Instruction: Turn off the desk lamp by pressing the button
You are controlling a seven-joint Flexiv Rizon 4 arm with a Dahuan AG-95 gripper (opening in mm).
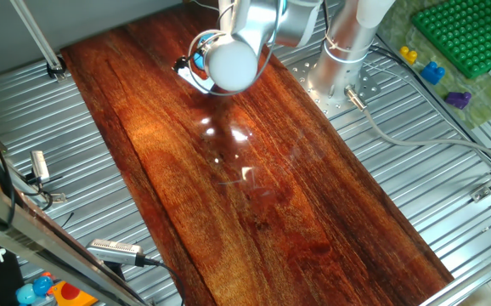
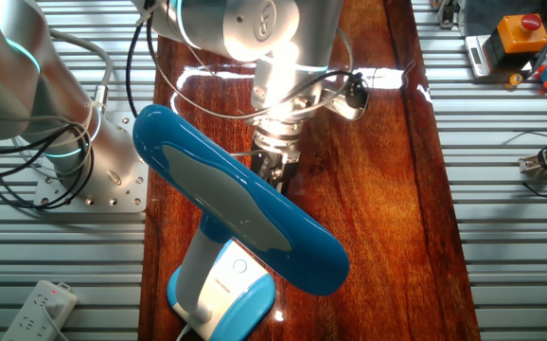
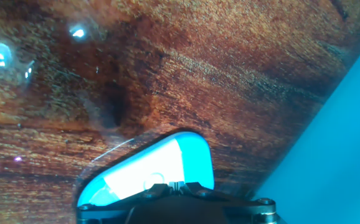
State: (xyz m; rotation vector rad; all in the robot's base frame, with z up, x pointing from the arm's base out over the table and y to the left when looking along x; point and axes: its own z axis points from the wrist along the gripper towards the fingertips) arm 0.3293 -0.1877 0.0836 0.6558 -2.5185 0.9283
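Note:
The desk lamp stands at the near end of the wooden board in the other fixed view. Its long blue head (image 2: 236, 204) hangs over its light-blue base (image 2: 240, 303), which has a white centre panel. The button (image 2: 239, 267) is a small ringed circle on that panel. In the hand view the base (image 3: 195, 155) lies just below my gripper (image 3: 176, 185), with the button (image 3: 155, 182) beside the left fingertip and the lamp head (image 3: 329, 143) at the right. The fingertips meet with no gap. In the other fixed view the gripper (image 2: 272, 169) is half hidden behind the lamp head, above the board.
The wooden board (image 1: 254, 187) lies on a ribbed metal table. The robot column's base (image 1: 339, 59) stands at the board's far edge, with a green toy-brick baseplate beyond it. A power strip (image 2: 42, 308) and an orange box (image 2: 520, 33) lie off the board.

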